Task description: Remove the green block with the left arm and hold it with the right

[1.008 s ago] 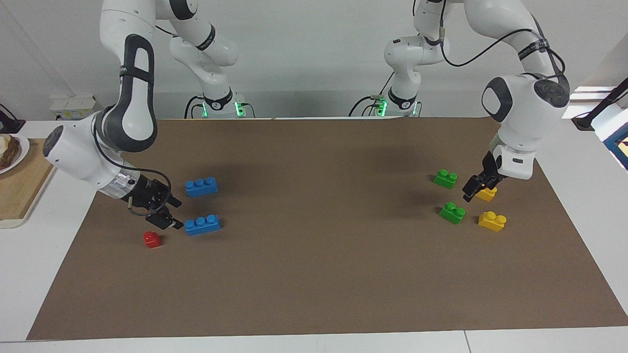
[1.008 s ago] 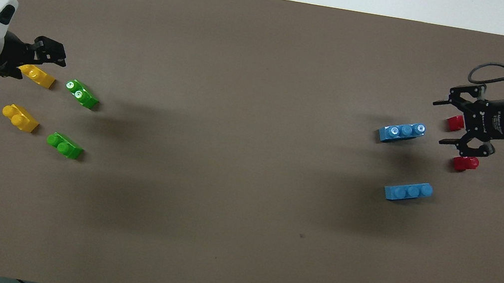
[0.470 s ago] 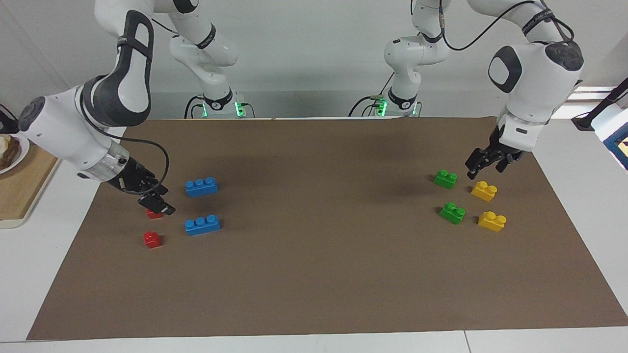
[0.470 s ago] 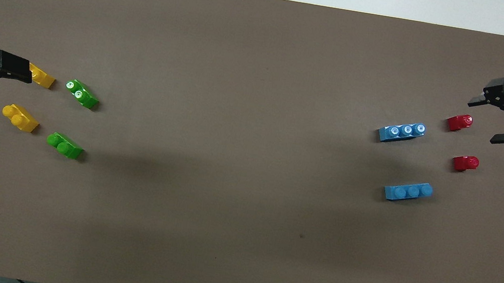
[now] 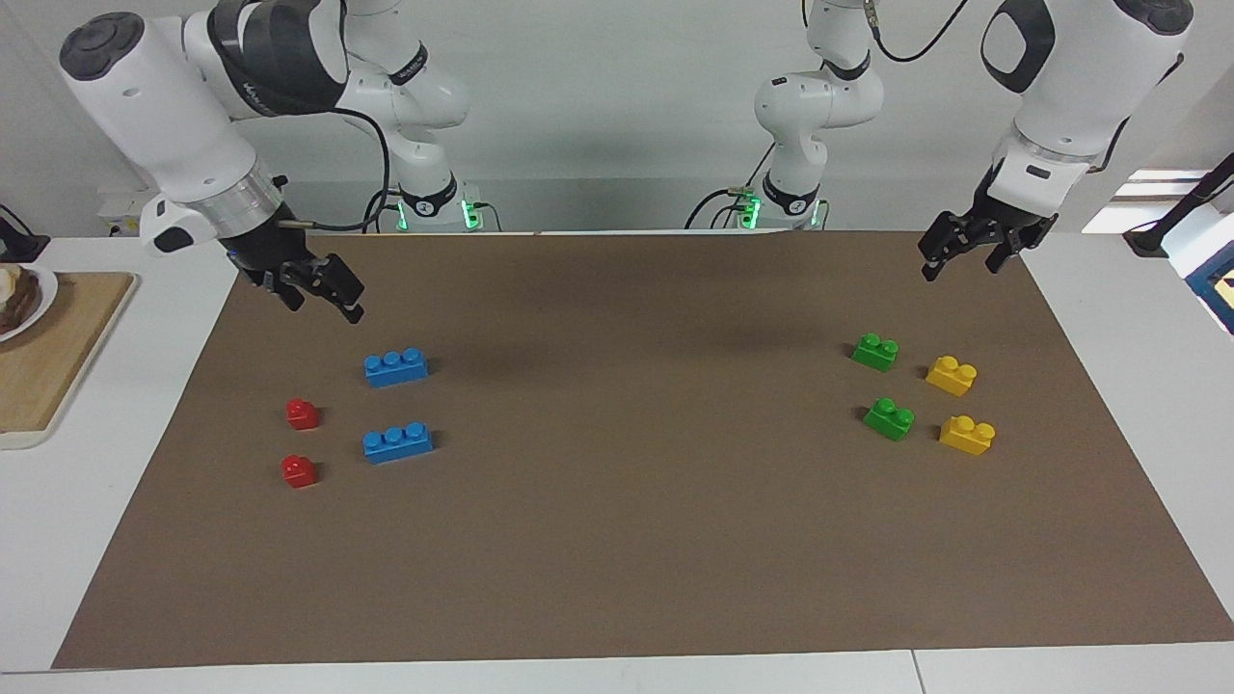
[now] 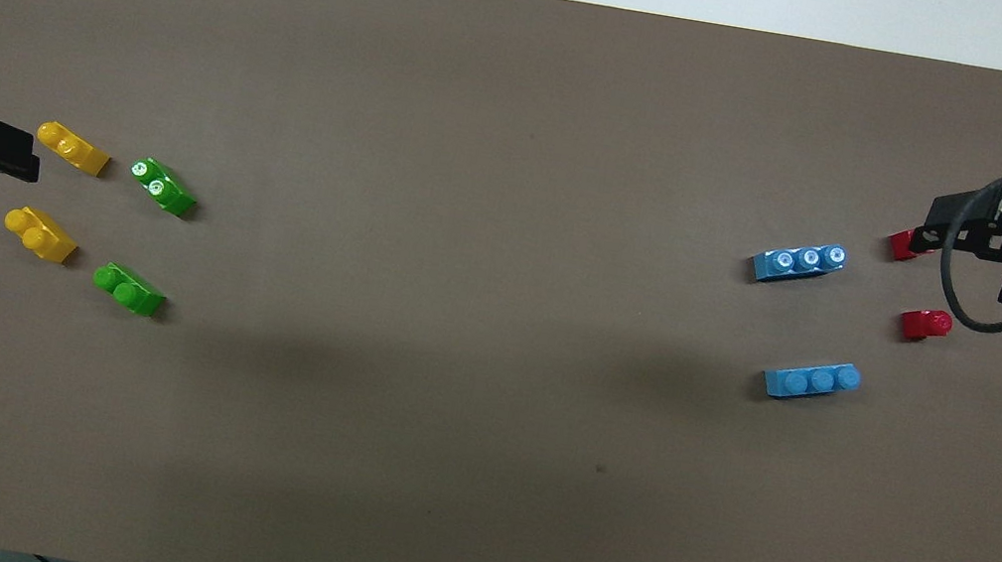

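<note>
Left fingers apparently parted, right fingers apart, both empty, green block 2-studded, glossy.

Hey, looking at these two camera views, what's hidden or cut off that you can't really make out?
- Overhead view: the red block farther from the robots is partly covered by the right gripper.
- Overhead view: the left gripper is cut off by the frame edge; its arm is unseen.
- Facing view: the plate on the wooden board is cut off; its contents are unclear.

Plain white wall; white table, brown mat on top.
</note>
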You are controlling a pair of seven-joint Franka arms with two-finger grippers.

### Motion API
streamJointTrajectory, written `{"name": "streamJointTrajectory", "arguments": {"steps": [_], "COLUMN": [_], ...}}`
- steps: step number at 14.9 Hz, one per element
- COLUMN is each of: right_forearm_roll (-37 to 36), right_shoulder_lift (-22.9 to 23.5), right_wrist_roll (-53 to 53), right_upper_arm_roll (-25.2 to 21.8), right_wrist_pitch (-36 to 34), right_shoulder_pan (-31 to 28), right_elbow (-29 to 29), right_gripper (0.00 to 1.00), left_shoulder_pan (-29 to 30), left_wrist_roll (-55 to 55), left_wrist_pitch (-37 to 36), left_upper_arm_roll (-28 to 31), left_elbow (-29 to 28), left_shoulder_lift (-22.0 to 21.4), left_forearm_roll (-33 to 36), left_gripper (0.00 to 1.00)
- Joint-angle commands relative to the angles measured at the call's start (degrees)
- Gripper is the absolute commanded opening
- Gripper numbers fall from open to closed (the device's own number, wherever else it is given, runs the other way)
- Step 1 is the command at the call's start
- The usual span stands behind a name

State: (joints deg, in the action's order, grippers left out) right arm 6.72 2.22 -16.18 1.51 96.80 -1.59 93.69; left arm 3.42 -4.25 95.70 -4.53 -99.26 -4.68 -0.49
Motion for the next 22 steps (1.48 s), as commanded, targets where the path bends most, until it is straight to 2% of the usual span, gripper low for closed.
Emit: {"name": "streamJointTrajectory", "arguments": {"steps": [1,6,22], "right_forearm_roll": [-3.3,-5.6,-8.9], "right_shoulder_lift": [-1.2,-1.5,-1.9], "right_wrist_roll": [6.0,12.7,14.8], "right_upper_arm_roll": [0.2,0.2,0.2], "right_wrist_pitch": [-1.1,-1.5,-1.7], "right_shoulder_pan": [1.1,1.3,1.1], "right_elbow": [0.5,0.5,0.4], "right_gripper": [0.98,1.00,1.00], "left_shoulder_pan": [-0.3,-0.6,-0.1], "left_wrist_roll": [2.5,5.2,4.6], "left_wrist_pitch": [-1.7,-1.0,-0.9], "left_upper_arm_roll": [-0.1,0.0,0.2], "left_elbow": [0.6,0.6,0.6], "left_shoulder_lift": [-0.6,-0.6,-0.7], "left_forearm_roll": [1.6,1.6,0.8], "left_gripper": [1.00,1.00,1.00]}}
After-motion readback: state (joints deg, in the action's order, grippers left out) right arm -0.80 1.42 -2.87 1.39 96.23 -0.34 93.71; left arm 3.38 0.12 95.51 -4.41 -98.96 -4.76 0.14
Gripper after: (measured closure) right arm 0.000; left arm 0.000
